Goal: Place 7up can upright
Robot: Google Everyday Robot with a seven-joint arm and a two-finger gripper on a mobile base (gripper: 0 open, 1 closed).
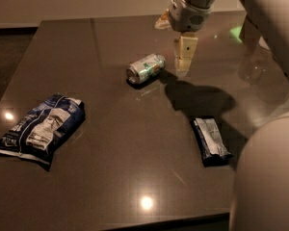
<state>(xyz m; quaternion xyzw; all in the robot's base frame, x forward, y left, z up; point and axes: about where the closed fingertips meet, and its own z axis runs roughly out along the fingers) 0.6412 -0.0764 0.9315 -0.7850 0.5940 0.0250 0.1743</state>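
Observation:
The 7up can (145, 68) lies on its side on the dark table (115, 143), at the middle back, its shiny top facing front-left. My gripper (184, 60) hangs just right of the can, a short gap away, pointing down at the table. It holds nothing that I can see.
A large blue-and-white snack bag (41, 128) lies at the left. A small dark blue-and-white packet (210, 141) lies at the front right. My arm's white body (269, 167) fills the right edge. A green-lit patch (237, 32) shows at the back right.

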